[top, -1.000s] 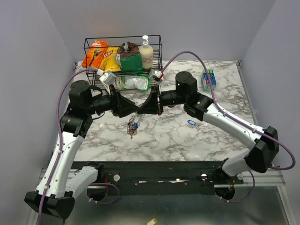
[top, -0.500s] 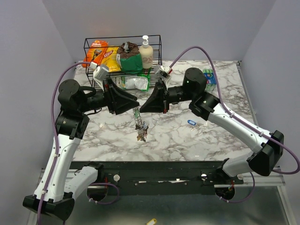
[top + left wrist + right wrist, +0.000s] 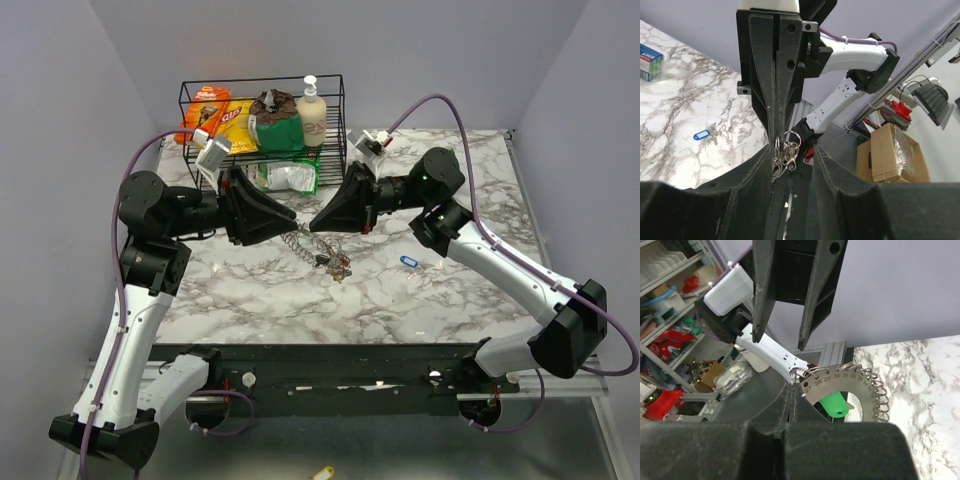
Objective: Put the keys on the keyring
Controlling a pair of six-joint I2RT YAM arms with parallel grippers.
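The keyring (image 3: 305,243) is a flat silvery numbered ring plate (image 3: 852,379) edged with several small split rings. It hangs in the air between my two grippers. Keys (image 3: 335,265) dangle under it, one with a green head (image 3: 832,404). My right gripper (image 3: 316,224) (image 3: 791,387) is shut on one small split ring at the plate's end. My left gripper (image 3: 290,220) (image 3: 792,150) faces it tip to tip with its jaws apart. A bunch of small rings (image 3: 785,150) lies against its left finger. A blue key tag (image 3: 406,262) (image 3: 702,135) lies on the marble table.
A black wire rack (image 3: 262,82) with snack bags and a soap bottle stands at the back, more bags in front of it. A blue-green box (image 3: 650,61) lies at the back right of the table. Both arms are raised above the table's middle.
Both grippers have risen, and the right one has shifted right. The keyring with its keys has swung from hanging straight down to stretching rightward under the right gripper's tip.
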